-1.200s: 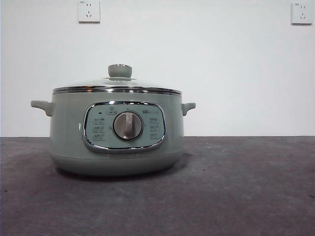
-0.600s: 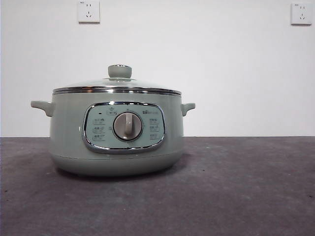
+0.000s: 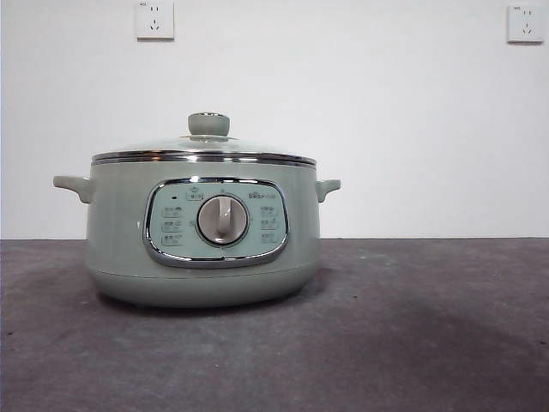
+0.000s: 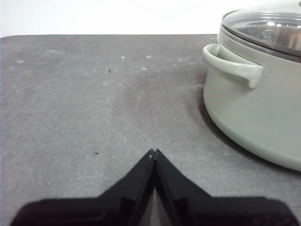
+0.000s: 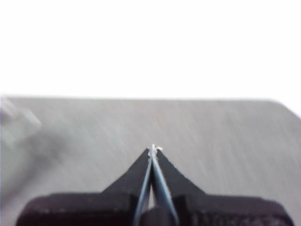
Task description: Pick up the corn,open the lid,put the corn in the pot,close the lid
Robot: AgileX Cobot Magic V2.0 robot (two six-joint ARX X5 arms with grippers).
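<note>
Sitting lidded, pot (image 3: 203, 232), panel writing unreadable

1. The right gripper (image 5: 153, 149) had its two black jaws pressed together, tips meeting with nothing between them.
2. It hung over a grey table (image 5: 197, 136), which looked streaked and blurred.
3. A pale, blurred shape (image 5: 16, 123) sat at the picture's edge, too smeared to identify.
4. A white wall (image 5: 150, 47) filled the background.
</note>
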